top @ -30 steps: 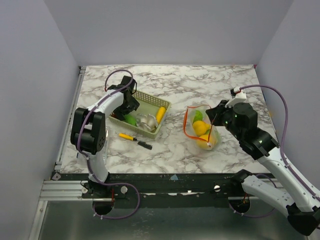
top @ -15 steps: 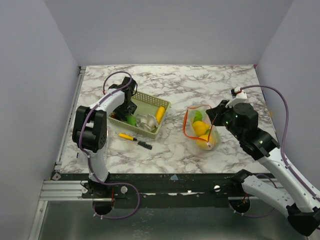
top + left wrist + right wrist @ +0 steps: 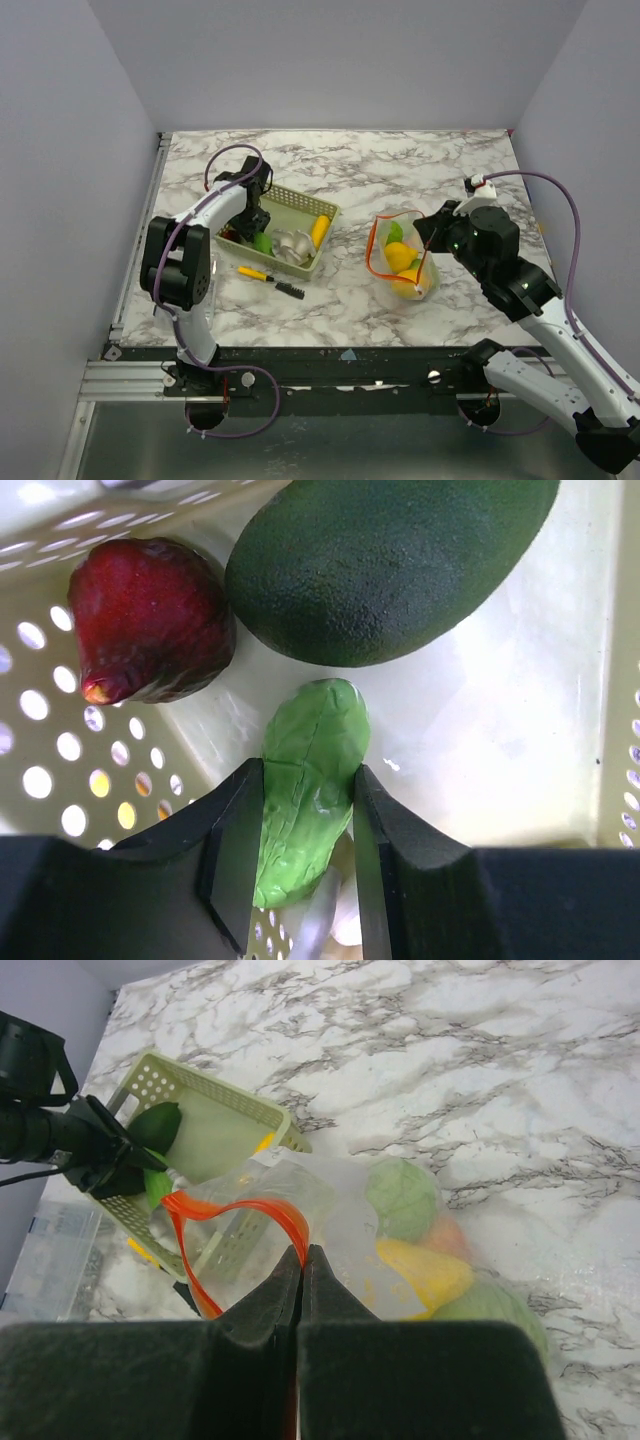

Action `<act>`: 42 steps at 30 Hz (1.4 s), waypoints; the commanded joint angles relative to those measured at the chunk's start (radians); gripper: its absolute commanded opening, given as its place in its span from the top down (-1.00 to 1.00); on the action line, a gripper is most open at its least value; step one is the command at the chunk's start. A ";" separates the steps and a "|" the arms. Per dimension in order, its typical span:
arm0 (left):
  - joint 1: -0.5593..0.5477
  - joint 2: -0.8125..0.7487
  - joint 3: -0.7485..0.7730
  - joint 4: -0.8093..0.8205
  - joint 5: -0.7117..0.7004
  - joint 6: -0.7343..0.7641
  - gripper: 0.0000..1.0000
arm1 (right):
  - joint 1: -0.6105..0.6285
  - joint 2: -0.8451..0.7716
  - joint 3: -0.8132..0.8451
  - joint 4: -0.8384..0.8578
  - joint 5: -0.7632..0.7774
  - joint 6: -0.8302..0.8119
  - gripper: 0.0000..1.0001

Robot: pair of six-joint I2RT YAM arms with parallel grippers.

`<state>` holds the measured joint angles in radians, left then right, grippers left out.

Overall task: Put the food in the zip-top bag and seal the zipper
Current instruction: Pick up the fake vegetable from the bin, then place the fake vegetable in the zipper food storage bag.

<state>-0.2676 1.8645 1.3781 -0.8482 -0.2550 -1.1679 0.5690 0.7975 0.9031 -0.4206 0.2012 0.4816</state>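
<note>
Left wrist: left end effector (image 3: pixel 305 780) pinching green piece (image 3: pixel 312 730) in basket (image 3: pixel 500 760), avocado (image 3: pixel 390 560) and red piece (image 3: pixel 150 620) just ahead; right end effector (image 3: pixel 302 1255) clamped on zipper (image 3: pixel 240 1207), bag (image 3: pixel 340 1220) part-filled, unsealed.

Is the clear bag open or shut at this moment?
Open. On the bag, the orange-red zipper forms a wide loop, not a pressed line, and the right gripper pinches that rim, jaws shut. Food lies inside.

The white tabletop (image 3: pixel 420 165) is showing grey marble veining; the clear soft plastic pouch (image 3: pixel 335 1205) is wearing a thin orange-red rim strip (image 3: pixel 245 1205).
</note>
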 commanded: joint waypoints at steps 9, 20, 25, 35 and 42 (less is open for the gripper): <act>-0.021 -0.329 -0.012 -0.061 -0.119 0.168 1.00 | -0.002 -0.009 0.041 -0.008 0.030 0.025 0.99; -0.033 -0.703 -0.327 0.606 0.621 0.369 1.00 | -0.002 0.029 0.046 0.022 0.010 0.049 0.99; -0.049 -0.768 -0.375 0.826 0.824 0.248 1.00 | -0.001 0.041 0.037 0.050 -0.005 0.073 0.99; -0.353 -0.657 -0.396 1.200 0.964 0.009 1.00 | -0.001 0.027 -0.010 0.130 0.005 0.149 0.99; -0.457 -0.497 -0.372 1.282 1.008 -0.116 1.00 | -0.002 0.022 -0.023 0.152 -0.015 0.167 0.99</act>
<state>-0.6884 1.2892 0.9733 0.3424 0.6807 -1.1755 0.5690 0.8368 0.8890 -0.3382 0.2001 0.6209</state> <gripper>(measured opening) 0.368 0.007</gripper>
